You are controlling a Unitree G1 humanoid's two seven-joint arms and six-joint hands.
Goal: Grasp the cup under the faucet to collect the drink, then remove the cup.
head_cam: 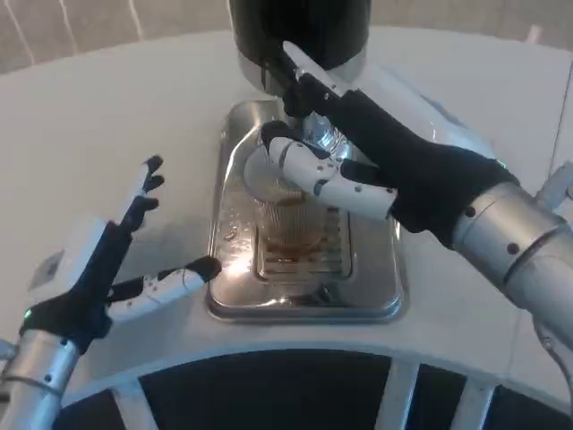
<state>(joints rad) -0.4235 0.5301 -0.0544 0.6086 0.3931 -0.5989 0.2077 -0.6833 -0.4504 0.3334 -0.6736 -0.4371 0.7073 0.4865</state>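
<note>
Head view shows the right hand point(336, 148) open above the clear ribbed plastic cup point(285, 210) standing on the shiny steel drip tray point(376, 300) under the black dispenser point(300, 27), left hand point(125, 260) spread and moving; a tilted lift would likely spill the drink.

The dispenser point(300, 31) was cut off by the top edge, so only its dark lower body showed. The right robot hand point(345, 148) covered the upper part of the cup point(279, 219) and hid the faucet above it. Whether any drink was flowing could not be told. The right forearm ran off the right edge, the left forearm off the bottom-left corner, and the tabletop point(107, 107) off both sides
</note>
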